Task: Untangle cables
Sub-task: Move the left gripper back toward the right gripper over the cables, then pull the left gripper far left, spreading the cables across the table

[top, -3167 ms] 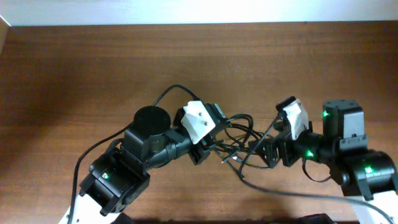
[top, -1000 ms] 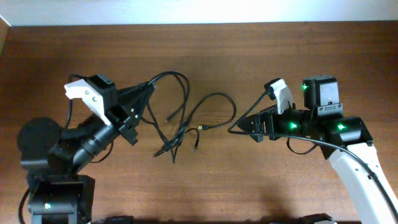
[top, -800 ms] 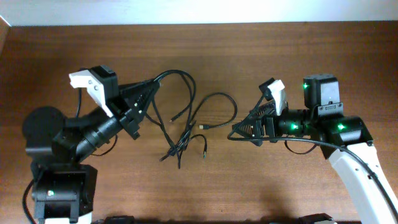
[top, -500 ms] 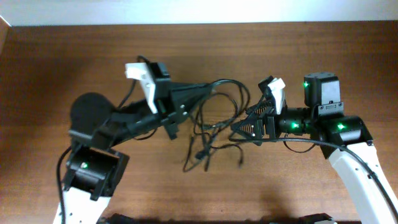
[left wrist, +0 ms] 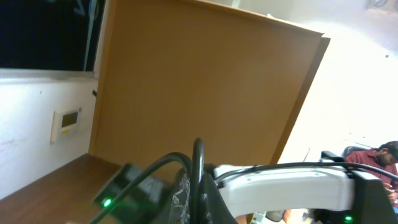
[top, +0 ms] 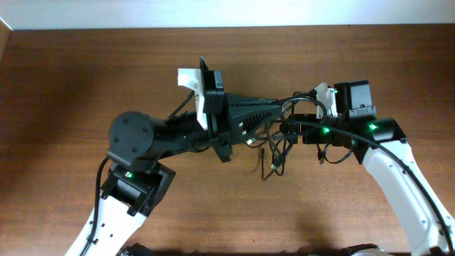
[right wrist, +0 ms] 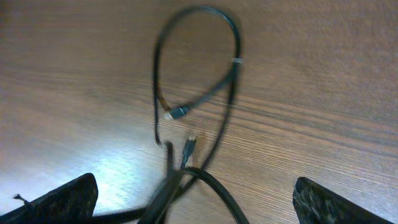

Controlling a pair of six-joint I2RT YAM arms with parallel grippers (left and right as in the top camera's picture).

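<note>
The cables [top: 274, 158] are thin black cords, bunched and hanging between the two arms at mid-table. My left gripper [top: 282, 107] reaches just right of centre and is shut on one cable. In the left wrist view that cable [left wrist: 198, 152] arches up out of the closed gripper [left wrist: 200, 190], and the camera looks out at the room. My right gripper [top: 290, 129] points left just below it. In the right wrist view this gripper [right wrist: 196, 202] stands wide open, with cables [right wrist: 231, 74] crossing between the fingers and looping on the wood. Two small plugs [right wrist: 177, 113] lie there.
The wooden table [top: 85, 78] stretches on all sides, with a white wall strip along its far edge. The two arms nearly meet at the centre. The right arm's white link [left wrist: 280, 180] fills the lower left wrist view.
The left arm has swung from the left side to the centre-right, carrying its cable up to the right gripper. The spread cables have bunched together. The right gripper stayed open.
</note>
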